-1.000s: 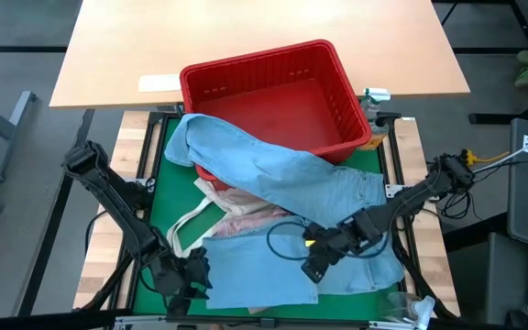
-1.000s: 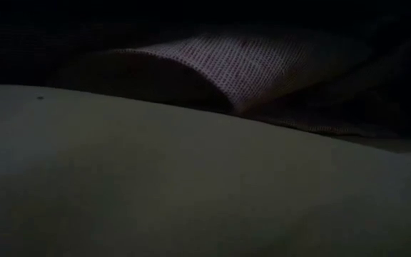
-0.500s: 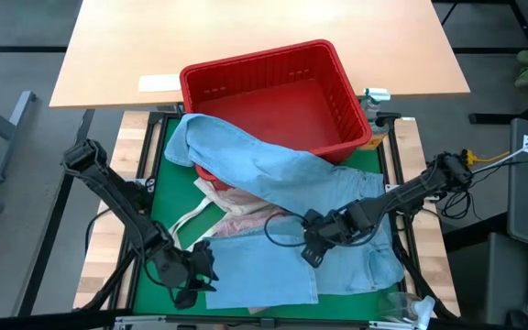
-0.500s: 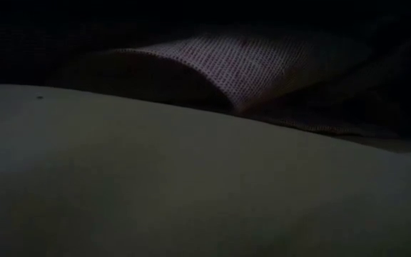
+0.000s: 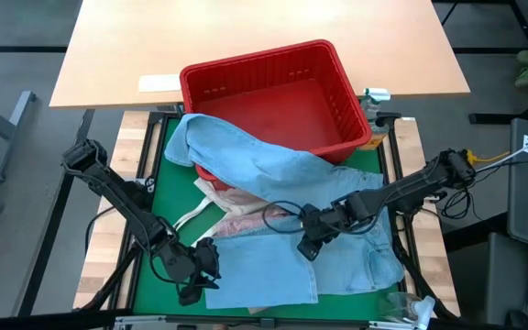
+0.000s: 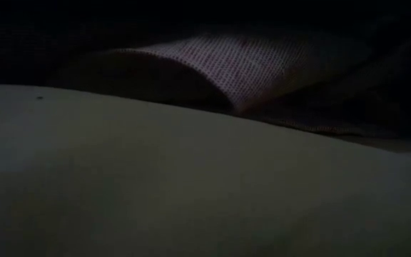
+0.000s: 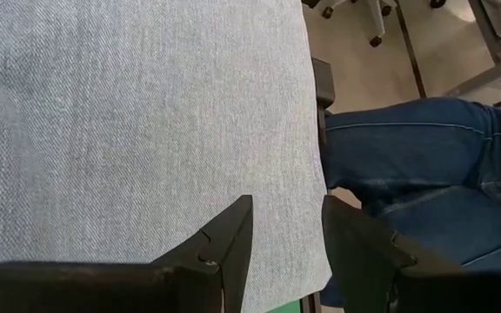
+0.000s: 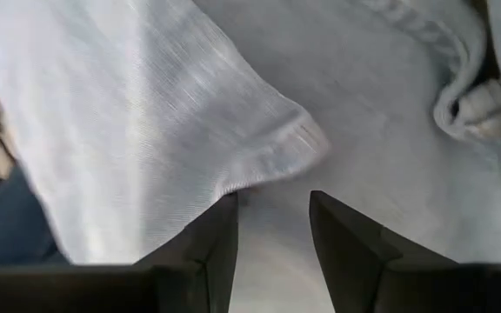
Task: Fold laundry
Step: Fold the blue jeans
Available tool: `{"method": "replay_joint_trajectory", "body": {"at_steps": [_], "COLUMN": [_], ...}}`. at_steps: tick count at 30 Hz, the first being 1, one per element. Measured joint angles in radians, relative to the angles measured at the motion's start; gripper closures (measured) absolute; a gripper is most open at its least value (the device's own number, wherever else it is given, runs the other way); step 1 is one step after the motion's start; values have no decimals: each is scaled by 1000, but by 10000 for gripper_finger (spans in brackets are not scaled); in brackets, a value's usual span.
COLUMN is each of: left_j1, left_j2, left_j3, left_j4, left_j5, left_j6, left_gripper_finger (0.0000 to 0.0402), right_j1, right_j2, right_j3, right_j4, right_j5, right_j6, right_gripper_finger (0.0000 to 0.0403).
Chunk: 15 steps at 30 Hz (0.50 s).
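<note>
Denim jeans (image 5: 282,174) sprawl from basket (image 5: 273,92) overhead; wrist views alone show left gripper (image 7: 285,239) and right gripper (image 8: 272,230) fingers apart, empty.

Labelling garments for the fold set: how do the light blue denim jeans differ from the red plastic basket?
The light blue denim jeans are soft and sprawl over the mat; the red plastic basket is rigid, upright and shows nothing inside. The jeans drape over the basket's near rim. Both sit on the same table.

Low view dark, blocked by cloth (image 6: 191,185); scene unreadable.
</note>
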Motion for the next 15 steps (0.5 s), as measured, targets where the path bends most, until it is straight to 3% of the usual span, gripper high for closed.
{"method": "replay_joint_trajectory", "body": {"at_steps": [15], "left_j1": [0], "left_j2": [0], "left_j3": [0], "left_j4": [0], "left_j5": [-8], "left_j6": [0], "left_gripper_finger": [269], "right_j1": [0], "right_j2": [-7], "right_j3": [0], "right_j4": [126], "right_j5": [-19], "right_j6": [-2], "right_gripper_finger": [260]}}
